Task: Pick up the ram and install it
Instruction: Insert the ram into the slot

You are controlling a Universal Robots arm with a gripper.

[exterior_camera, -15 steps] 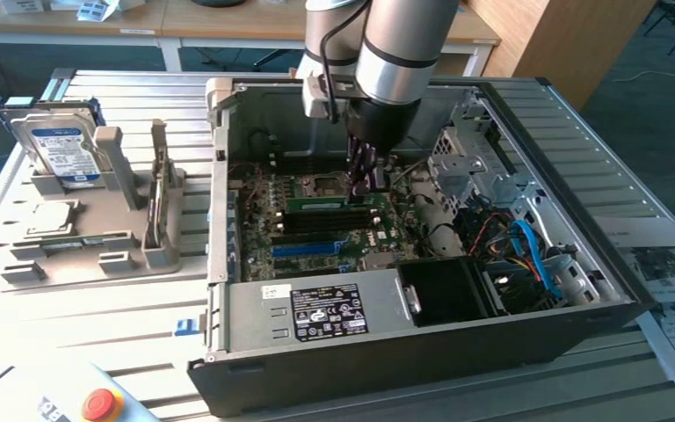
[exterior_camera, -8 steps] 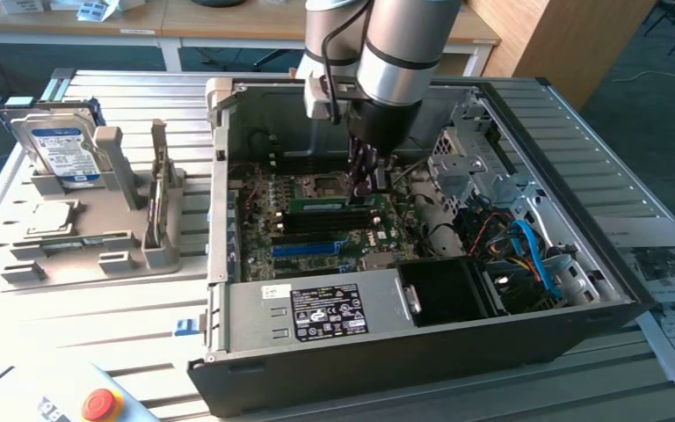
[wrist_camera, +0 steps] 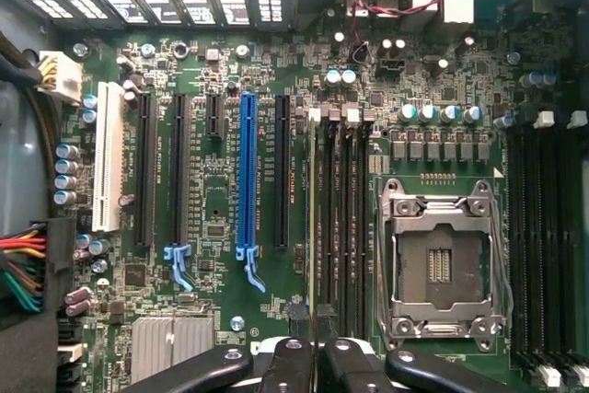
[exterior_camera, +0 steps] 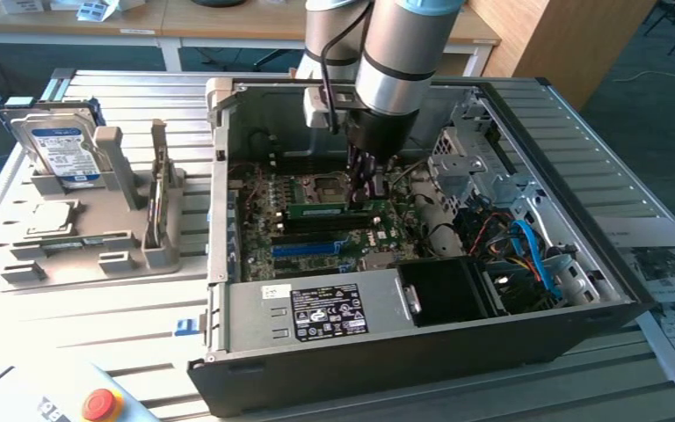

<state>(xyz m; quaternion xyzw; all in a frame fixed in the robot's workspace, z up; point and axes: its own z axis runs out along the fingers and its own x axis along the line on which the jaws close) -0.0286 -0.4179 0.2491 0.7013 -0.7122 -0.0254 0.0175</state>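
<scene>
The ram (exterior_camera: 320,210) is a thin green stick standing on edge along the memory slots of the motherboard, inside the open computer case (exterior_camera: 431,352). In the wrist view I see it edge-on as a thin pale line (wrist_camera: 312,227) running down a black slot beside the processor socket (wrist_camera: 440,264). My gripper (exterior_camera: 367,200) reaches straight down into the case at the ram's end nearer the exterior view's right. Its dark fingers (wrist_camera: 290,365) are pressed close together on the ram's top edge. Whether the stick is fully seated in the slot I cannot tell.
A grey fixture (exterior_camera: 115,242) at the exterior view's left holds a hard drive (exterior_camera: 62,149) and a silver processor chip (exterior_camera: 50,218). The power supply (exterior_camera: 326,312), drive cage (exterior_camera: 490,176) and cables (exterior_camera: 526,251) crowd the case. Papers (exterior_camera: 666,281) lie outside it, and a red stop button (exterior_camera: 101,404) sits near the front.
</scene>
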